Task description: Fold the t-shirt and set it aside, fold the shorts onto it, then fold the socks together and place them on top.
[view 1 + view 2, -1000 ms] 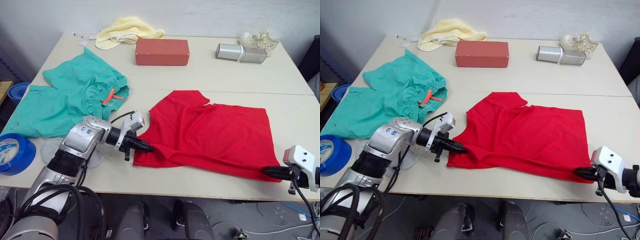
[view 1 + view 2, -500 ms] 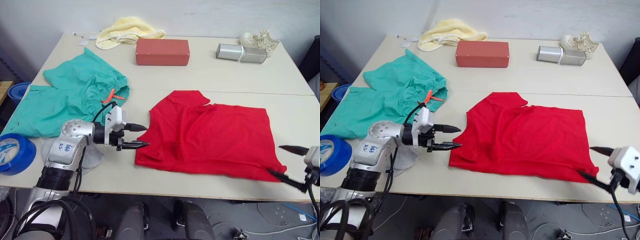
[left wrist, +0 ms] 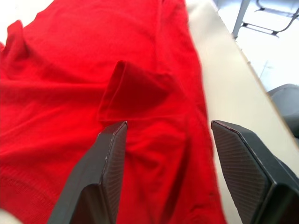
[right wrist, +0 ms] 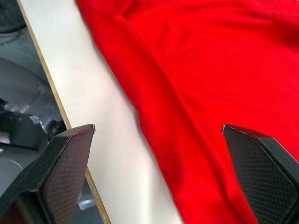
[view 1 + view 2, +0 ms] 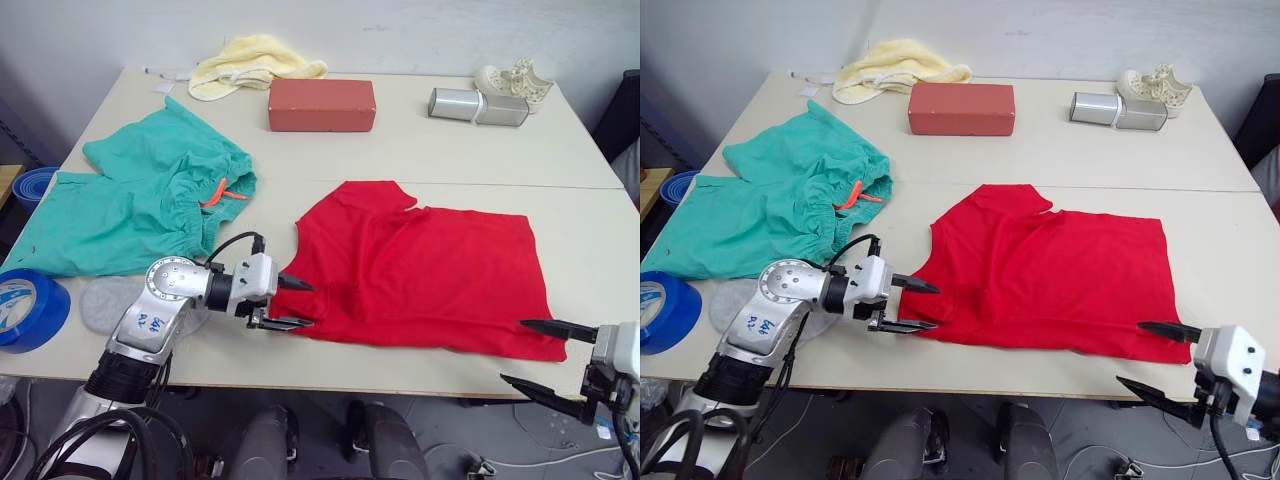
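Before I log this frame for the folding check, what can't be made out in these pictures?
- Light grey knit socks: partly hidden behind the left arm in the head views; whether both are there is unclear.
- Teal-green fabric shorts: the underside is hidden by their own cloth.
- Bright red cotton t-shirt: its underside and how many layers are folded are hidden by its own cloth.
- Blue tape roll: label too small to read.

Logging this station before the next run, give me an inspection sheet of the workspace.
Surface: pale table, seam across the middle.
Job's things: t-shirt folded in half lengthwise; shorts bunched beside it; socks at the near edge.
Clutter: yellow towel, red box, silver cylinder, white ornament, blue tape roll.
Grippers: left pincer open at shirt's edge; right pincer open off the near corner.
Cables: black cable on left arm.
Surroundings: white wall.
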Robot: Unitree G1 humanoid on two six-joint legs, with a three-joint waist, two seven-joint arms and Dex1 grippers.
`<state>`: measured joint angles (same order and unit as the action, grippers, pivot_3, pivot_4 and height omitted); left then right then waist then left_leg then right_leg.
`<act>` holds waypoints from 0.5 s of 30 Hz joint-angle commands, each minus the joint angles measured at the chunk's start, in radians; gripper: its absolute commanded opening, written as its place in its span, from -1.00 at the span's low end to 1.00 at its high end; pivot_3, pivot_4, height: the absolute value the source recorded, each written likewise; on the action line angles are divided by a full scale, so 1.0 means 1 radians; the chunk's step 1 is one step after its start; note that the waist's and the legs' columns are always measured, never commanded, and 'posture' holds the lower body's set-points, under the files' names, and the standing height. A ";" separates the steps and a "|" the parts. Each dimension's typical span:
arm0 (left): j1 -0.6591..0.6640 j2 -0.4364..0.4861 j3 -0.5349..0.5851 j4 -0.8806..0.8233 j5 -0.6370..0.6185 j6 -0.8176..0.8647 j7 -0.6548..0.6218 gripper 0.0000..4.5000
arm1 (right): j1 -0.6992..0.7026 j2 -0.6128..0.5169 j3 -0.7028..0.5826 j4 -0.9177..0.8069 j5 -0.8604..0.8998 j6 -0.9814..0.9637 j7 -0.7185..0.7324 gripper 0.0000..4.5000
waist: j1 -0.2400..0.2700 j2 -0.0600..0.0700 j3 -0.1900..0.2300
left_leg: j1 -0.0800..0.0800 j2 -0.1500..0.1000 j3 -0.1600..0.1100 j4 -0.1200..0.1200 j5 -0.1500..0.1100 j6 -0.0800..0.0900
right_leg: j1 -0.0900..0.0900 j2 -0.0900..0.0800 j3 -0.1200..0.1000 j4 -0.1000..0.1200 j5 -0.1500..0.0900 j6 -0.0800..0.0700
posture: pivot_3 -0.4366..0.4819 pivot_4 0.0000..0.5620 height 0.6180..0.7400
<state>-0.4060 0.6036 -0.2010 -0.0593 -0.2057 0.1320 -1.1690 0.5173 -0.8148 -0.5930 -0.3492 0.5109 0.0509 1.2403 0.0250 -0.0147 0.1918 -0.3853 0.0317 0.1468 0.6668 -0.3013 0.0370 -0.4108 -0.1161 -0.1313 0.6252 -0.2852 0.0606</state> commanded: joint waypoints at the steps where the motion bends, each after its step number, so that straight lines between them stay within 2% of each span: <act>1: 0.012 -0.030 -0.028 0.013 0.039 -0.049 0.040 0.33 | -0.004 0.028 0.004 -0.054 0.039 -0.014 -0.009 0.98 | 0.000 0.000 0.000 | 0.000 0.000 0.000 0.000 0.000 0.000 | 0.000 0.000 0.000 0.000 0.000 0.000 | -0.05 -0.47 1.00; 3: 0.012 -0.044 -0.031 0.031 0.045 -0.058 0.051 0.33 | -0.001 0.040 0.008 -0.062 0.043 -0.015 -0.008 0.98 | 0.001 0.000 0.000 | 0.000 0.000 0.000 0.000 0.000 0.000 | 0.000 0.000 0.000 0.000 0.000 0.000 | -0.05 -0.47 1.00; 6: 0.011 -0.057 -0.034 0.049 0.050 -0.071 0.059 0.06 | 0.004 0.045 0.009 -0.063 0.043 -0.017 -0.002 1.00 | 0.001 0.000 0.000 | 0.000 0.000 0.000 0.000 0.000 0.000 | 0.000 0.000 0.000 0.000 0.000 0.000 | -0.05 -0.47 1.00; 10: 0.008 -0.062 -0.032 0.062 0.043 -0.073 0.057 -0.49 | 0.012 0.058 0.008 -0.053 0.044 -0.033 0.005 1.00 | 0.001 0.000 0.000 | 0.000 0.000 0.000 0.000 0.000 0.001 | 0.000 0.000 0.000 0.000 0.000 0.000 | -0.05 -0.47 1.00; 13: -0.001 -0.073 -0.005 0.067 0.008 0.003 0.077 -0.93 | 0.019 0.070 0.008 -0.040 0.040 -0.051 0.015 1.00 | 0.001 0.000 0.000 | 0.000 0.000 0.000 0.000 0.000 0.001 | 0.000 0.000 0.000 0.000 0.000 0.000 | -0.05 -0.47 1.00; 15: -0.012 -0.083 0.022 0.068 -0.028 0.087 0.095 -0.99 | 0.019 0.075 0.010 -0.032 0.038 -0.058 0.018 1.00 | 0.000 0.000 0.000 | 0.000 0.000 0.000 0.000 0.000 0.001 | 0.000 0.000 0.000 0.000 0.000 0.000 | -0.05 -0.47 1.00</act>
<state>-0.3948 0.5226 -0.2125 0.0175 -0.1925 0.1635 -1.0933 0.5309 -0.7448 -0.5824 -0.3839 0.5379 0.0159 1.2533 0.0254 -0.0147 0.1918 -0.3854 0.0318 0.1468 0.6671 -0.3017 0.0379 -0.4107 -0.1162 -0.1315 0.6251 -0.2852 0.0606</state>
